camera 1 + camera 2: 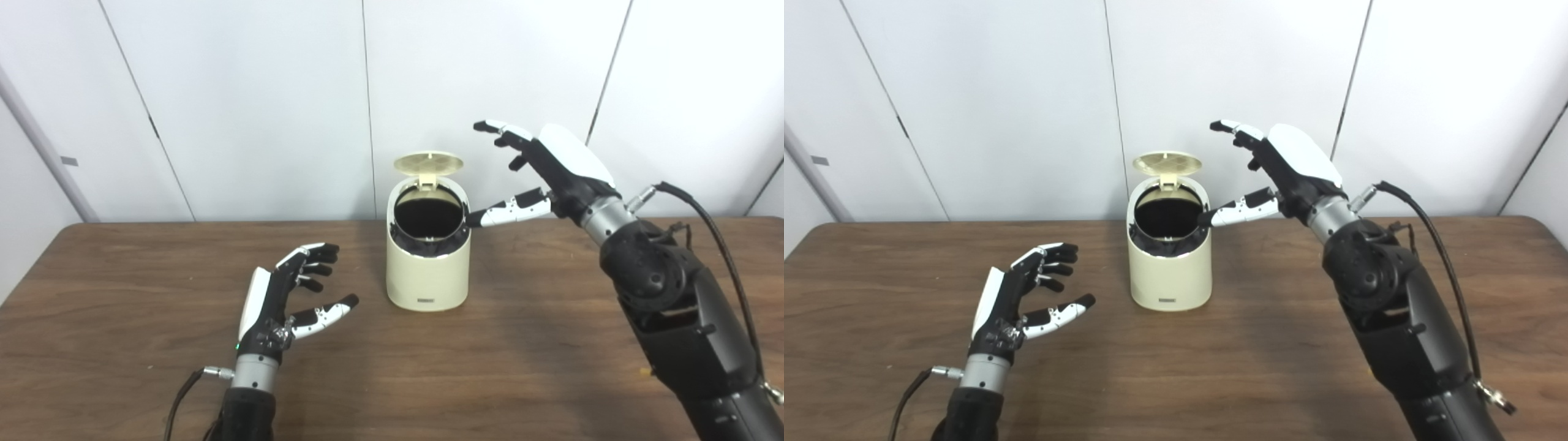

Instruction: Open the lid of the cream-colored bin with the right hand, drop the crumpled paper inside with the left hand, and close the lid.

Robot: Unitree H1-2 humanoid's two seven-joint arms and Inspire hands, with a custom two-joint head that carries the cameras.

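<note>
Cream-coloured and smooth, the bin (428, 263) is a rounded upright cylinder with a slanted top, standing on the brown wood-grain table (122, 343) beyond and to the right of the left hand (288, 294) and just left of and below the right hand (539, 168). Its round lid (428, 162) is tipped up on the rear hinge, ribbed underside showing, and the mouth below is ringed in black, with a dark interior whose contents cannot be made out; a small dark label sits low on its front face. The right hand, glossy white on the back with black-and-white segmented fingers, is raised above the table on a bulky black arm; its fingers are spread and slightly curled, holding nothing, the upper ones reaching level with the lid but apart from it, while the thumb (1237, 211) stretches toward the bin's rim, its black tip touching or very nearly touching the right edge. The left hand hangs low over the table, palm turned inward toward the bin, fingers apart and loosely curved with nothing in them, well short of the bin. No crumpled paper shows on the table or in either hand. Behind stand plain white wall panels (245, 92) with thin dark seams.
</note>
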